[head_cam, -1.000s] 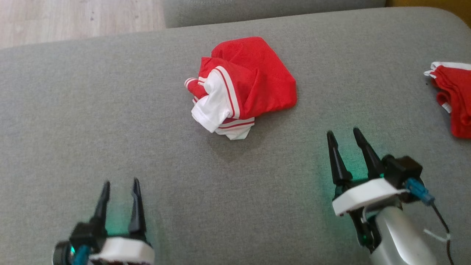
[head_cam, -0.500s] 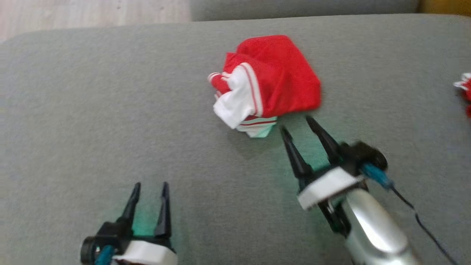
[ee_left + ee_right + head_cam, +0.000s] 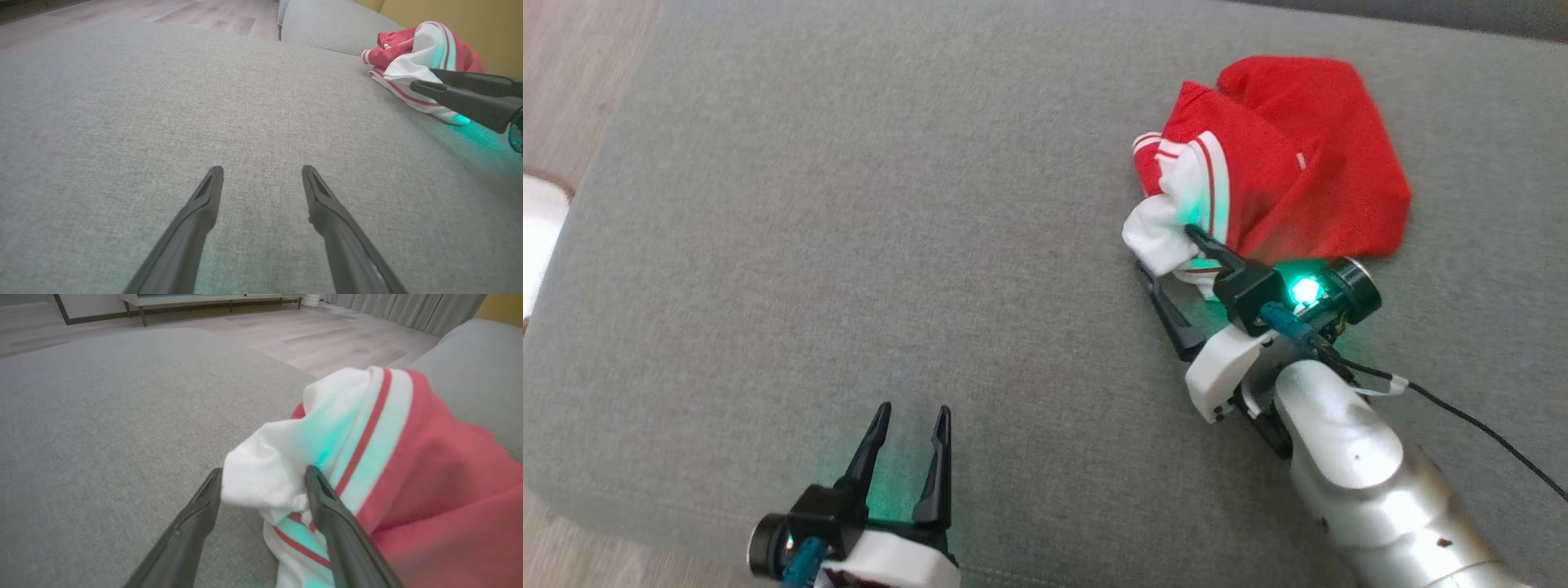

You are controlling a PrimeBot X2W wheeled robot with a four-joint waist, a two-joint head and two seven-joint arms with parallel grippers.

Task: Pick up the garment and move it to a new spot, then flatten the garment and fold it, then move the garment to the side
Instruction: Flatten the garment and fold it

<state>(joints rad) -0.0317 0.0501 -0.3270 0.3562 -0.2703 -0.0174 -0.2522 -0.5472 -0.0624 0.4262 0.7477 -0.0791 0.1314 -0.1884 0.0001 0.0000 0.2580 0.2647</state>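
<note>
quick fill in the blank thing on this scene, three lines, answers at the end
1. Most of the crumpled garment is ____.
2. The right gripper has the garment's ____ fold between its open fingers.
3. The left gripper stands ____, with nothing between its fingers, above the grey cushion.

Missing words: red; white; open.

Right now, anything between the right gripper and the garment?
Nothing visible. The right gripper has its open jaws on either side of the garment's white fold on the cushion, not yet closed.
</note>
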